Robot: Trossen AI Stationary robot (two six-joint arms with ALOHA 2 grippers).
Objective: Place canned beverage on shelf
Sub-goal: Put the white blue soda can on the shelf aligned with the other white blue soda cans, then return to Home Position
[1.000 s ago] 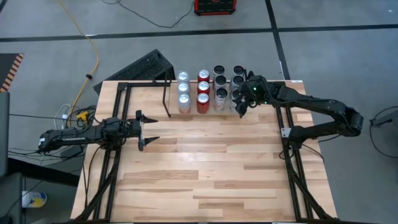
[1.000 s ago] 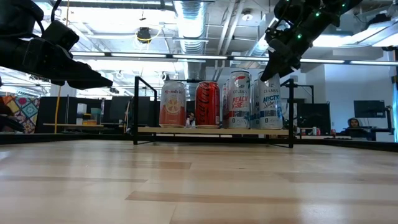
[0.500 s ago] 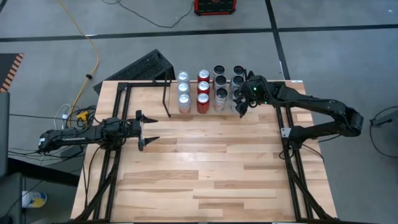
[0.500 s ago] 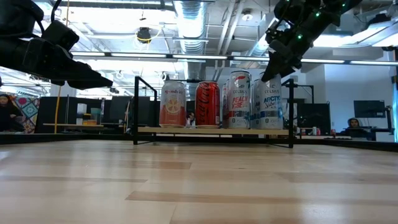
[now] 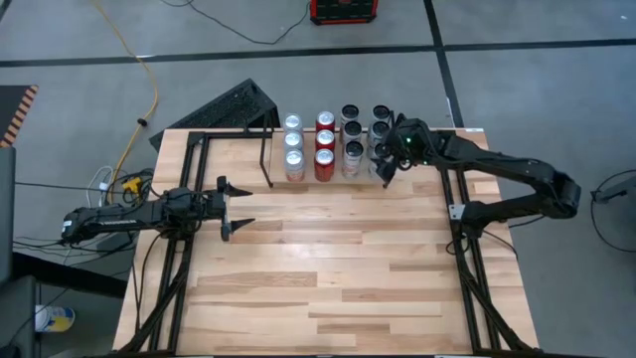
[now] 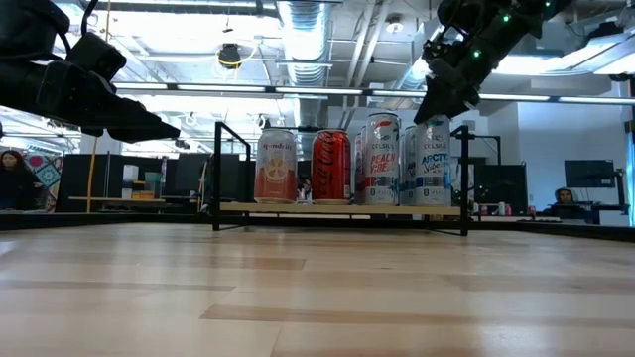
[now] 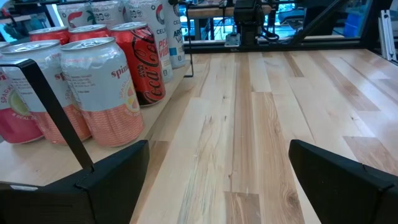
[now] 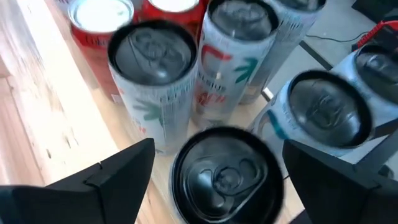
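Note:
The shelf [image 6: 298, 207], thin black rods with a light wood board, stands at the table's far middle and holds several cans in four rows. In the low view its front row reads: an orange-and-white can [image 6: 276, 167], a red cola can [image 6: 330, 167], a white peach can [image 6: 381, 159] and a white-and-blue can [image 6: 429, 164]. My right gripper [image 5: 386, 167] is open just above the white-and-blue can [image 8: 227, 177]. Its fingers [image 8: 118, 180] stand on either side of the can's dark top without touching it. My left gripper [image 5: 241, 207] is open and empty at the table's left.
Long black tubular rails run along the table's left [image 5: 184, 249] and right [image 5: 467, 259] sides. A black mesh stand [image 5: 238, 104] sits behind the far left corner. Bare wood [image 5: 328, 259] lies in front of the shelf. A person [image 6: 566, 198] sits far off in the room.
My right gripper has risen a little off the white-and-blue can at the front right of the shelf. The can stays upright on the board.

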